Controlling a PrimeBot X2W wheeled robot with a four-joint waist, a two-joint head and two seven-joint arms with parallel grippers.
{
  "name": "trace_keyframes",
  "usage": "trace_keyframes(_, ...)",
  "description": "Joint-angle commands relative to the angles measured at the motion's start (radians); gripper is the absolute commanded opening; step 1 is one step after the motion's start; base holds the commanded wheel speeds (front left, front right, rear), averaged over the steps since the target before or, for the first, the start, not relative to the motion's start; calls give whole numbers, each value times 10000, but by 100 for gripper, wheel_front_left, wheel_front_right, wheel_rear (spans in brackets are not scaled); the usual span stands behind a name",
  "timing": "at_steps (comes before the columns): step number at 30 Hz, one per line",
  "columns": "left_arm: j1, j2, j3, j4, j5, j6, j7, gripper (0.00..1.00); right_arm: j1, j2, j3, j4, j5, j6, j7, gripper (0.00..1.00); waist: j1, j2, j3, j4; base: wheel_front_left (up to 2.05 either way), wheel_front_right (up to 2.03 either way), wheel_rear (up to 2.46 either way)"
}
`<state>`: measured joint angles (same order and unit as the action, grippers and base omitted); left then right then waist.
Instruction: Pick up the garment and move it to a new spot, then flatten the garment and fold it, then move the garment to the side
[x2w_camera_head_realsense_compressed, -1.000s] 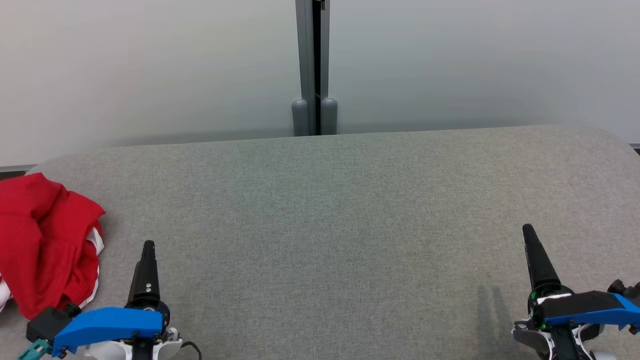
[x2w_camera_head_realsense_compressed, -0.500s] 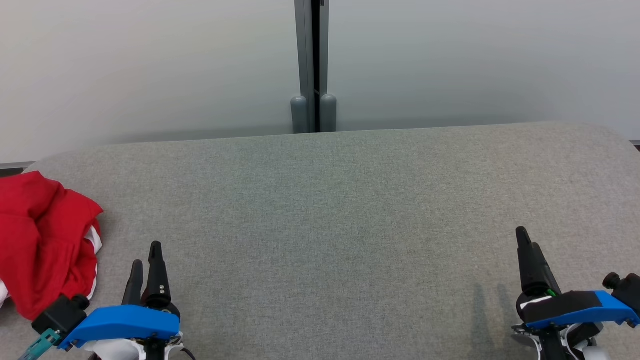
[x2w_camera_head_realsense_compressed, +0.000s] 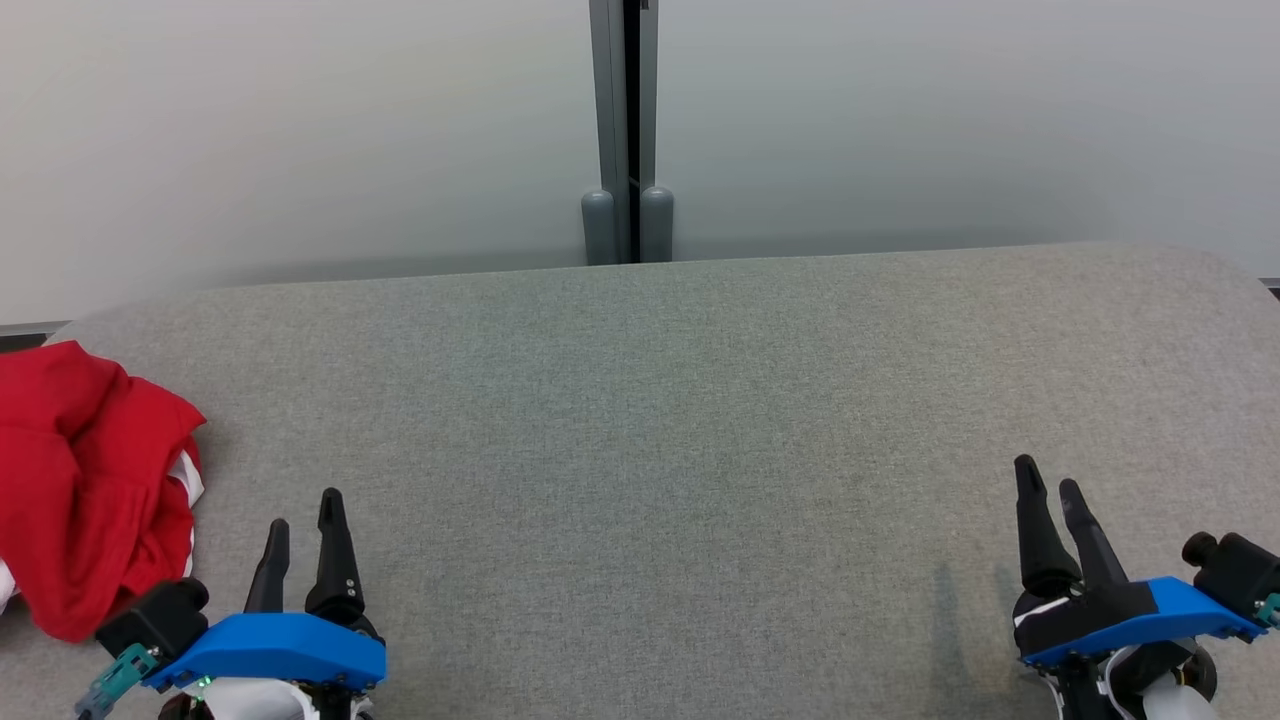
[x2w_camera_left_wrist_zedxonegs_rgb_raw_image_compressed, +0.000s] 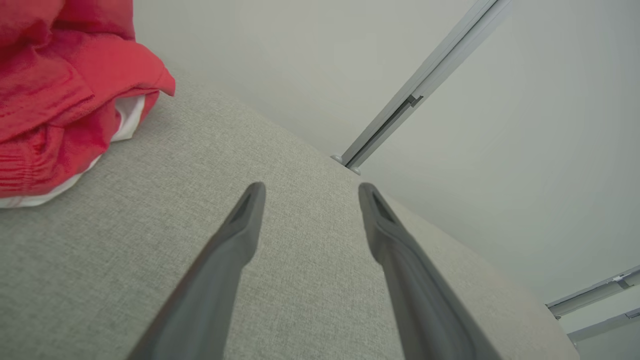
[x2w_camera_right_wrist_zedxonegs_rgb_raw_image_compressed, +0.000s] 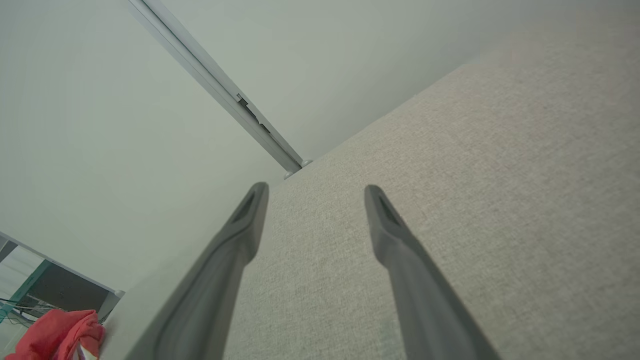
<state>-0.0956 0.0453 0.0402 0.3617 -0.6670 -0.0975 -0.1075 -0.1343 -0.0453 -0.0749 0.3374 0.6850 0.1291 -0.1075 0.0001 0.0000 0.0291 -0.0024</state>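
The red garment (x2w_camera_head_realsense_compressed: 90, 490) is seen crumpled at the left edge of the grey table (x2w_camera_head_realsense_compressed: 680, 400), just left of the left gripper (x2w_camera_head_realsense_compressed: 304, 510) and untouched by it. The right gripper (x2w_camera_head_realsense_compressed: 1046, 474) is found well apart from it; both grippers' fingers are spread, with nothing held between them.

The counter (x2w_camera_head_realsense_compressed: 680, 400) is covered in grey woven cloth, matt and finely grained. The garment (x2w_camera_head_realsense_compressed: 80, 480) is soft red cloth, crumpled, with white fabric inside. The left gripper (x2w_camera_head_realsense_compressed: 304, 510) and right gripper (x2w_camera_head_realsense_compressed: 1047, 474) have dark matt plastic jaws and smooth blue plastic covers (x2w_camera_head_realsense_compressed: 270, 645). The wall panels (x2w_camera_head_realsense_compressed: 300, 130) look smooth and matt. The post (x2w_camera_head_realsense_compressed: 625, 100) looks like grey painted metal.
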Motion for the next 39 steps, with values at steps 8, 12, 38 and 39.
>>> trace_keyframes(8,-293,97,-202,-197,1219,97,-309,100,-250,-29,-29,-427,-1171,20,-310,100,-1,0,33,1,0,0,0)
trace_keyframes(12,-296,130,-299,-305,1710,175,-410,100,-257,-33,-1,-574,-1577,21,-409,100,-1,0,58,0,0,0,0)
trace_keyframes(38,-131,291,-790,-1,4204,498,-1002,100,-131,-57,54,-345,-4087,23,-1005,100,-1,0,50,-40,0,0,0)
trace_keyframes(39,-137,296,-809,-6,4286,511,-1026,100,-136,-57,51,-378,-4174,23,-1031,100,-1,0,49,-40,0,0,0)
